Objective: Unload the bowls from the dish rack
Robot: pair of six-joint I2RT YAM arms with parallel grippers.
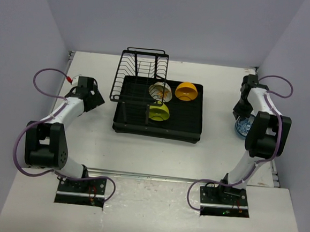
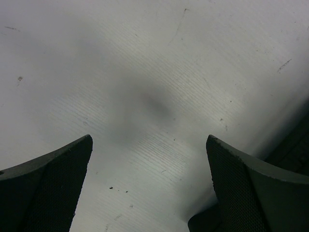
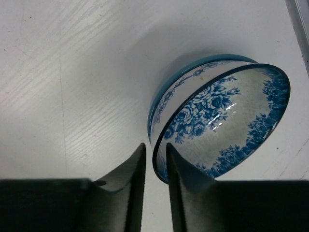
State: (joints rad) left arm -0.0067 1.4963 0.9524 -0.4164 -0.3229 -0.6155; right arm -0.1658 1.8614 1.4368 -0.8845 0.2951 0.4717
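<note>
The black dish rack point(image 1: 188, 133) stands mid-table, its wire section at the back left. It holds a white patterned bowl point(image 1: 160, 92), an orange bowl point(image 1: 186, 90) and a yellow-green bowl point(image 1: 159, 112). At the right table edge, a pale bowl with blue flowers point(image 3: 227, 121) lies tilted in a blue bowl point(image 3: 193, 67); it also shows in the top view point(image 1: 244, 127). My right gripper point(image 3: 154, 146) is opening at its near rim, one finger inside and one outside. My left gripper point(image 2: 149, 140) is open and empty over bare table left of the rack, as the top view shows point(image 1: 94, 98).
Grey walls close in the table on the left, back and right. A dark edge point(image 2: 294, 150) shows at the right of the left wrist view, likely the rack's tray. The right table edge lies close beside the stacked bowls.
</note>
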